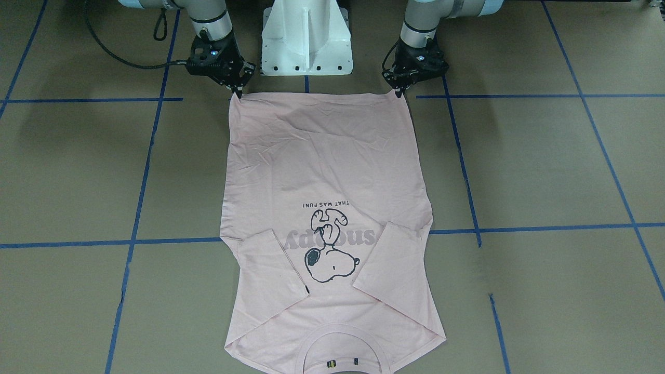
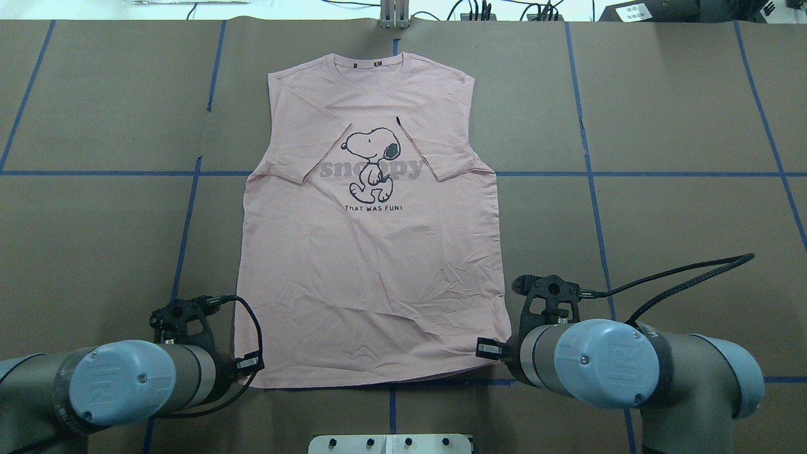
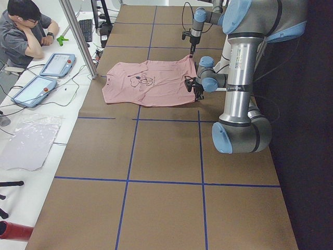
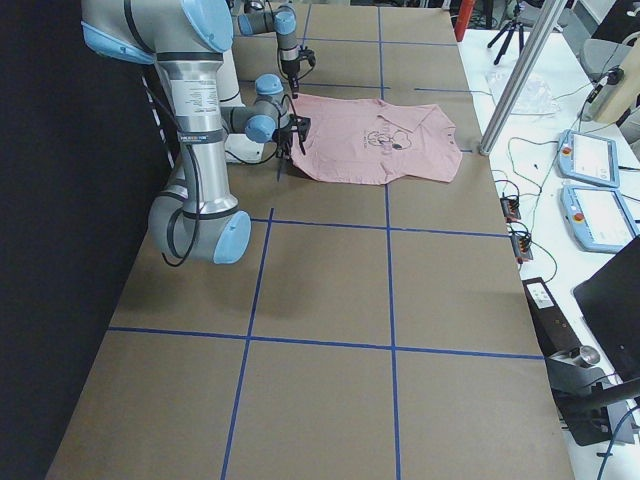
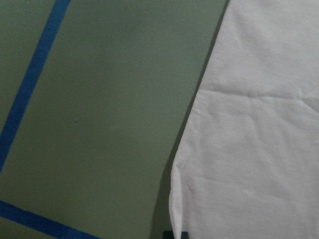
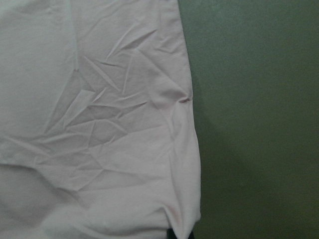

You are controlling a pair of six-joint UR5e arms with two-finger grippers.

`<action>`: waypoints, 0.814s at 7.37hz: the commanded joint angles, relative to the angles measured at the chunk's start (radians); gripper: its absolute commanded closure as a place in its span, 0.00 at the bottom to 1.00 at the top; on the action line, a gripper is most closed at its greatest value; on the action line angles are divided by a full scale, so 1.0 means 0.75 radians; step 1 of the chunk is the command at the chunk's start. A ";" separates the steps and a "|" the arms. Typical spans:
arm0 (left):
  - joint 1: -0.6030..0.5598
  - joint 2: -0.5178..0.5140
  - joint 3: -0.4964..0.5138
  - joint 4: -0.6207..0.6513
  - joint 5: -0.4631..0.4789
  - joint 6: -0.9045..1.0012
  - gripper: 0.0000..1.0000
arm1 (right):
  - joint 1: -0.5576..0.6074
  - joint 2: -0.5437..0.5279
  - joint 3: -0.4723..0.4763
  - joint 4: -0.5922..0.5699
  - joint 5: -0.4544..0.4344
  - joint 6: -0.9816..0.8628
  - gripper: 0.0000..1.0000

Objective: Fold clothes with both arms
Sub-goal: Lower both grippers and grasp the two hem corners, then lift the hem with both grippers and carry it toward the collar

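Note:
The pale pink T-shirt [image 1: 322, 156] [image 2: 372, 265] lies flat on the brown table, Snoopy print up, both sleeves folded in over the chest and the collar on the far side from the robot. My left gripper [image 1: 399, 93] is pinched shut on the hem corner on my left. My right gripper [image 1: 238, 94] is pinched shut on the hem corner on my right. Both corners are drawn up into small points at the fingertips. The left wrist view shows the shirt's corner [image 5: 259, 149] just above a dark fingertip [image 5: 177, 234]. The right wrist view shows the wrinkled corner [image 6: 99, 124] in the same way.
The white pedestal base [image 1: 306, 41] stands between the arms, just behind the hem. Blue tape lines [image 1: 140, 197] grid the table. An operator [image 3: 26, 31], tablets [image 3: 56, 63] and a metal pole [image 3: 78, 36] are past the table's far edge.

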 commanded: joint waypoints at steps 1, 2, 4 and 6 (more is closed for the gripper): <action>0.019 0.014 -0.182 0.089 -0.007 0.006 1.00 | -0.013 -0.087 0.116 -0.006 0.036 0.001 1.00; 0.082 0.014 -0.298 0.183 -0.011 0.016 1.00 | -0.059 -0.116 0.167 -0.006 0.043 0.011 1.00; 0.209 0.012 -0.459 0.363 -0.019 0.020 1.00 | -0.186 -0.204 0.269 -0.008 0.022 0.094 1.00; 0.228 0.020 -0.461 0.374 -0.019 0.089 1.00 | -0.282 -0.267 0.324 -0.010 0.018 0.152 1.00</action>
